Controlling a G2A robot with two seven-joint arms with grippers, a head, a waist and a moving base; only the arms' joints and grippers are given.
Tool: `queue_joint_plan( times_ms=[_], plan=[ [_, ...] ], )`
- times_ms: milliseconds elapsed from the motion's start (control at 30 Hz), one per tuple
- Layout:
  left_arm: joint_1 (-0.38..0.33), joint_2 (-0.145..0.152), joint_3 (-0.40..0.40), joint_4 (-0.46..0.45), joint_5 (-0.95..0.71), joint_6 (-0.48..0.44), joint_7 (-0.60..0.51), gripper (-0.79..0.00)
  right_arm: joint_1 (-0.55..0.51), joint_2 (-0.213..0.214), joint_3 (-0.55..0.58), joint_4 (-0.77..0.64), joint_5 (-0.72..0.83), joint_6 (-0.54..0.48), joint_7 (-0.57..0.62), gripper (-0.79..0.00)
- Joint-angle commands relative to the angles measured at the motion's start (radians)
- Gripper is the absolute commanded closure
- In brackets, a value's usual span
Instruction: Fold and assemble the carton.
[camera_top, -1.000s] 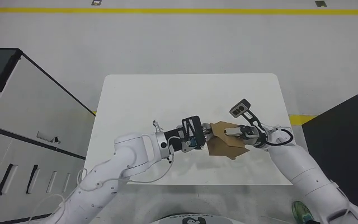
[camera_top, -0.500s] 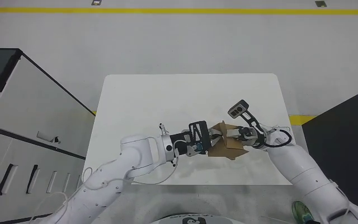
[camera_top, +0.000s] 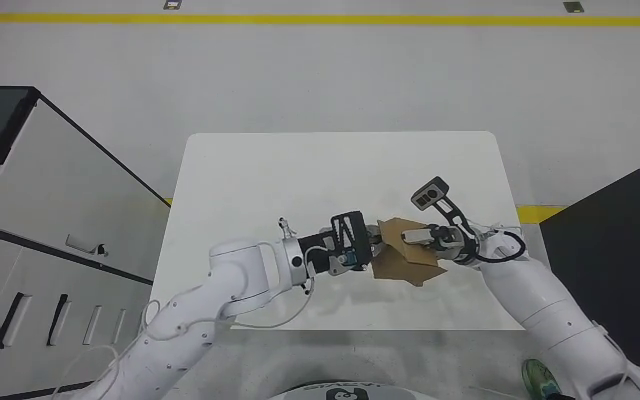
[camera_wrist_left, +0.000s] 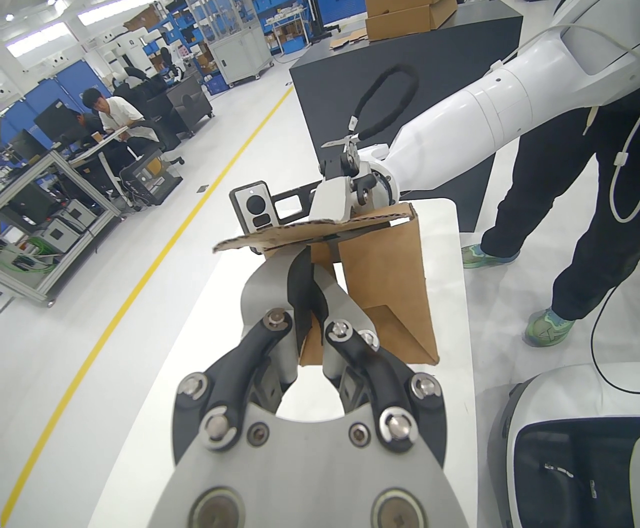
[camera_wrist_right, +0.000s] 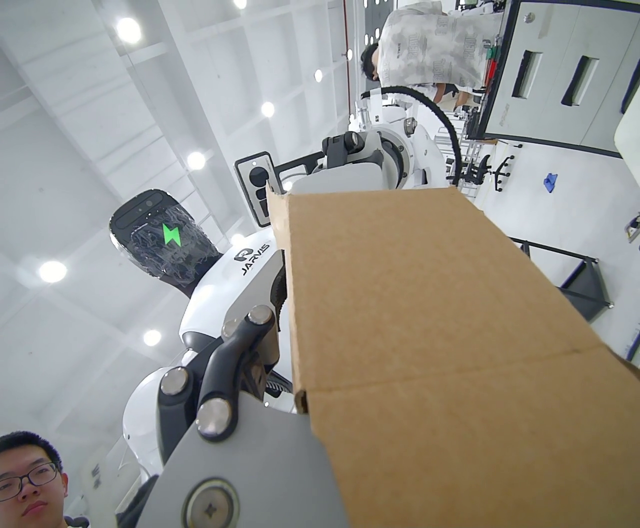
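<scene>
Right of centre, the carton (camera_top: 405, 263) has the left gripper's closed fingers reaching into its open end; its upper flap is clamped by the right gripper (camera_top: 413, 237), presumably to brace a fold.

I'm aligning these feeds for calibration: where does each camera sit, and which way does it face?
Top view: above the arms, looking down at the table; both arms meet at the carton.
Left wrist view: on the left wrist, facing along the left gripper to the carton and the right gripper opposite.
Right wrist view: on the right wrist, tilted up past the carton toward the ceiling; its linkage shows.
Both wrist views share the carton and the opposite arm.
</scene>
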Motion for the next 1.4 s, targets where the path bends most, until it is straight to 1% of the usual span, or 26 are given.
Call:
queue_joint_plan(
  times_ms=[0,267,400,567,800,967,1100,1267,1367],
  plan=[
    [0.000,-0.001,0.009,-0.002,0.000,-0.007,-0.001,0.000,0.000,0.001,0.000,-0.002,0.001,-0.001,0.000,0.000],
    [-0.017,-0.008,0.037,0.011,0.000,-0.012,-0.004,0.000,0.001,0.002,-0.011,-0.012,0.002,0.000,0.000,0.000],
    [-0.019,-0.008,0.033,0.012,-0.002,-0.002,-0.005,0.000,0.000,0.004,-0.011,-0.009,0.004,-0.003,0.000,0.000],
    [0.002,-0.001,-0.013,-0.006,0.004,0.015,-0.009,0.000,-0.005,0.008,0.007,-0.001,0.007,-0.003,0.000,0.000],
    [0.045,0.014,-0.103,-0.056,0.018,0.024,-0.012,0.000,-0.014,0.012,0.036,0.023,-0.004,-0.003,0.000,0.000],
    [0.078,0.024,-0.167,-0.108,0.031,0.019,-0.013,0.000,-0.014,0.012,0.055,0.053,-0.048,-0.003,0.000,0.000],
    [0.099,0.030,-0.195,-0.149,0.039,0.010,-0.012,0.000,-0.008,0.008,0.059,0.078,-0.111,-0.008,-0.010,0.000],
    [0.100,0.031,-0.178,-0.192,0.074,-0.016,-0.022,0.000,-0.002,0.001,0.053,0.079,-0.166,-0.005,-0.039,0.000],
    [0.089,0.030,-0.150,-0.180,0.108,-0.025,-0.046,0.000,-0.001,-0.004,0.052,0.073,-0.179,-0.005,-0.040,0.000]
  ],
)
